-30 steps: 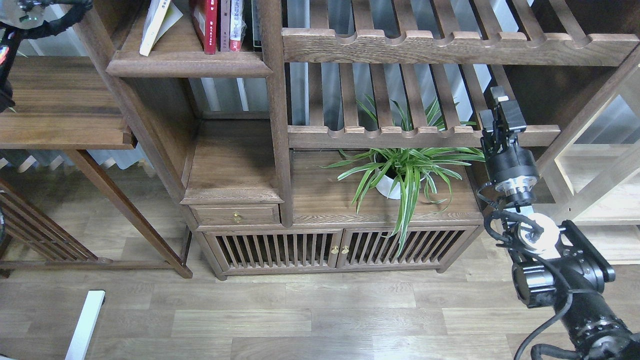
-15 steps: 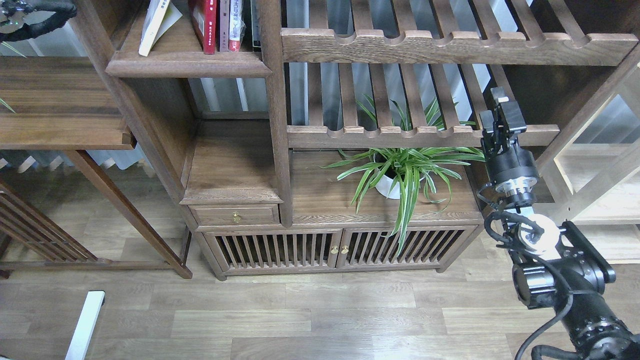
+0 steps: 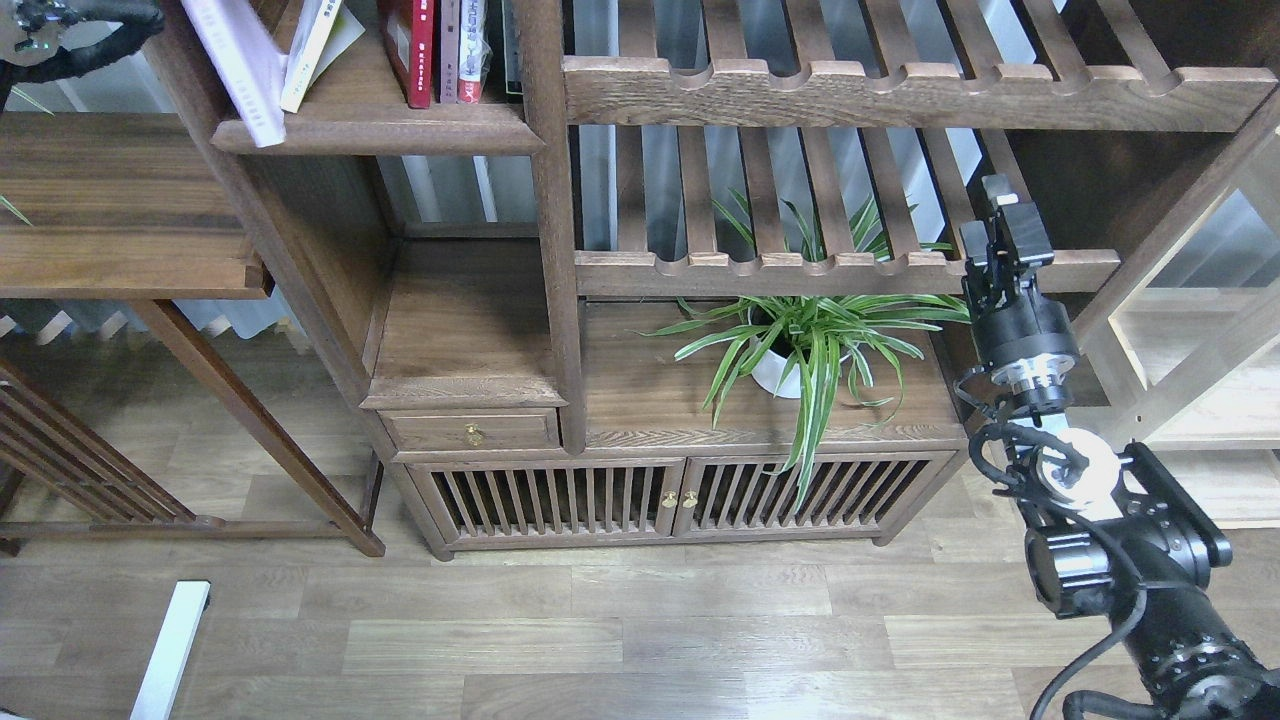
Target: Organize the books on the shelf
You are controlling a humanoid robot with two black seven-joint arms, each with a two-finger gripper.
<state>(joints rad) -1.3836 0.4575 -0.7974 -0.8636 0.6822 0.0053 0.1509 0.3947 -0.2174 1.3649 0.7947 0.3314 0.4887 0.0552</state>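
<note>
The shelf (image 3: 375,128) is the dark board with a moulded front edge at the top left. On it a pale yellow-green book (image 3: 308,52) leans right, and a dark red book (image 3: 416,55) stands upright beside other spines (image 3: 470,50). A white book (image 3: 240,70) hangs tilted in from the top edge, its lower corner in front of the shelf's left end. What holds it is out of frame. Only a black part of my left arm (image 3: 95,28) shows at the top left corner. My right gripper (image 3: 1008,215) is raised at the right, empty, its fingers not separable.
A slatted scalloped rack (image 3: 850,270) runs behind my right gripper. A potted spider plant (image 3: 800,350) stands on the low cabinet (image 3: 650,420). A dark side table (image 3: 120,210) is at the left, pale shelving (image 3: 1200,380) at the right.
The white book has come into view at the top left, beside the shelf's left end. My left arm has shifted slightly. My right arm has not moved.
</note>
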